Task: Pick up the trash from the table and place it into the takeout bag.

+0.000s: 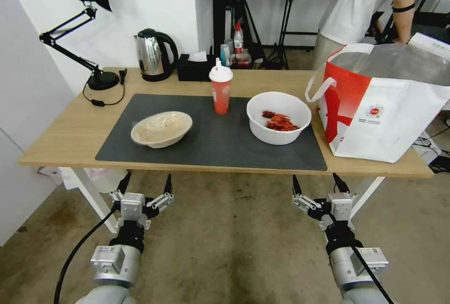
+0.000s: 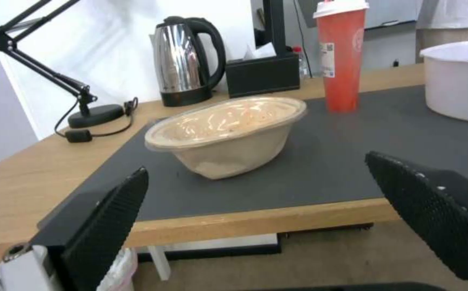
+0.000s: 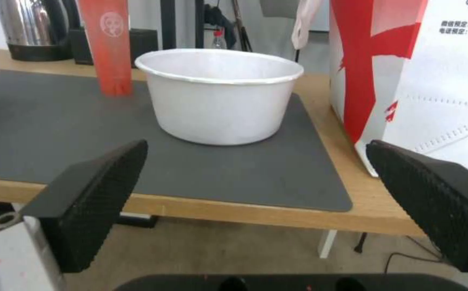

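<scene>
Trash: three pieces, all on the dark grey mat (image 1: 211, 144) of the table (image 1: 70, 135), none bagged yet. One shallow beige bowl (image 1: 161, 128) toward the mat's left end, tilted on its base. One red drink cup (image 1: 221, 90) with white lid, upright near the mat's far edge, mid-table. One deep white bowl (image 1: 279, 117) with red scraps, near the mat's right end.

Takeout bag (image 1: 384, 107): one, standing open at the table's right end, just beside the white bowl, silvery lining showing.

Left gripper (image 1: 145, 184) is held just in front of the table's near edge, facing the beige bowl, fingers spread, holding nothing. Right gripper (image 1: 317, 182) likewise just in front of the near edge, facing the white bowl, fingers spread, empty.

Judgement: task not started; all three pickups remain.

Not trash: one steel kettle (image 1: 152, 55), one black tissue box (image 1: 196, 67), one desk lamp (image 1: 89, 32) along the far edge.
</scene>
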Motion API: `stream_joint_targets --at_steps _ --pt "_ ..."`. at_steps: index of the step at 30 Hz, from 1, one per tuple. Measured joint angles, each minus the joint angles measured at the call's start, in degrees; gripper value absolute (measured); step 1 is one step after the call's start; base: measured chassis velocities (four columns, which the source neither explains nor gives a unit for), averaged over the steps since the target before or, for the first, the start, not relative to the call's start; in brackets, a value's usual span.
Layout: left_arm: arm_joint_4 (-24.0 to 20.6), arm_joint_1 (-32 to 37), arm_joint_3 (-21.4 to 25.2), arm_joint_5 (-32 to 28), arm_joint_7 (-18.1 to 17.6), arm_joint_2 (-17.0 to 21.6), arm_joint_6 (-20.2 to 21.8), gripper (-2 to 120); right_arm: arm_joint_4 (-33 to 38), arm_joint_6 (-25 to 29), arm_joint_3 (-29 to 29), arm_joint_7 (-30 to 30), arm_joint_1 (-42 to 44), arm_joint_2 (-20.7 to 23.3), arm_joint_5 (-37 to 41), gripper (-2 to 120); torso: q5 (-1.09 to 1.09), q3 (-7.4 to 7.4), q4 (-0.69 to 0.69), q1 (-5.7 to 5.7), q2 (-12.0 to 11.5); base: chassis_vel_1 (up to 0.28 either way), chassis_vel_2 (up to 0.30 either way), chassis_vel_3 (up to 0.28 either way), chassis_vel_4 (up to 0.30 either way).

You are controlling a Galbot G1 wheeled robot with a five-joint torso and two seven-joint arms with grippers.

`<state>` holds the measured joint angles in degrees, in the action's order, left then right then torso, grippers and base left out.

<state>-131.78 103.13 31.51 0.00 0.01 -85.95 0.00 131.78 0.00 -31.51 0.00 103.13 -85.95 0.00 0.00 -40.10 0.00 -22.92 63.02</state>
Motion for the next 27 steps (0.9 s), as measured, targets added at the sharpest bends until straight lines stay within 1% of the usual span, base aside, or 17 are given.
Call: stream_joint_targets --at_steps 27 --pt "0.0 0.0 0.0 0.0 0.0 0.0 0.0 100 0.0 0.0 0.0 0.0 0.0 0.0 0.0 100 0.0 0.0 0.0 0.0 0.0 0.0 0.0 0.0 0.0"
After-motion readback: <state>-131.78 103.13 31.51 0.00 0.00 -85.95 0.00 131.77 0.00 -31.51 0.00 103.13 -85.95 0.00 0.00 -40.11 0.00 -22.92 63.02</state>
